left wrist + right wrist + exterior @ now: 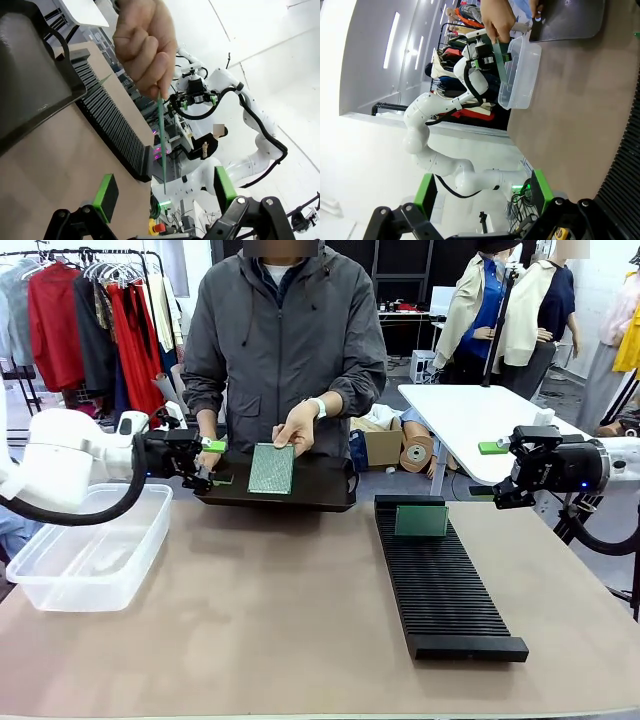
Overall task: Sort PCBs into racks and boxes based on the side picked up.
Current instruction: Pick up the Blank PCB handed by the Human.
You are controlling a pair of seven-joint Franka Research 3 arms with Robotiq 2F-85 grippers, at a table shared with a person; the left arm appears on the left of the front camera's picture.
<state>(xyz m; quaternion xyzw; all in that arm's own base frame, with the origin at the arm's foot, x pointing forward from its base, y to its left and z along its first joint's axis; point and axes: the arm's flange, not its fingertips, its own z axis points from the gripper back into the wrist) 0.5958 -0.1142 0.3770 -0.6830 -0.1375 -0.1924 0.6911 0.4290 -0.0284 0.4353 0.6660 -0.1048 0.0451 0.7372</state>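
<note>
A person's hand (297, 425) holds one PCB (271, 468), dotted pale face towards me, above a flat black tray (330, 495). My left gripper (212, 462) stands open just left of that board, at the tray's left end. In the left wrist view the board (162, 140) hangs edge-on, its lower tip reaching down between my open green pads (106, 196). A second PCB (421, 521) stands upright in the far end of the black rack (440, 585). My right gripper (490, 470) is open and empty, above the table right of the rack's far end. The clear box (90, 545) sits at the left.
The person's other hand (207, 456) grips the tray's left end, close behind my left fingers. Nothing lies in the tray. A white table (470, 425) stands behind my right arm. Bare tabletop lies between box and rack.
</note>
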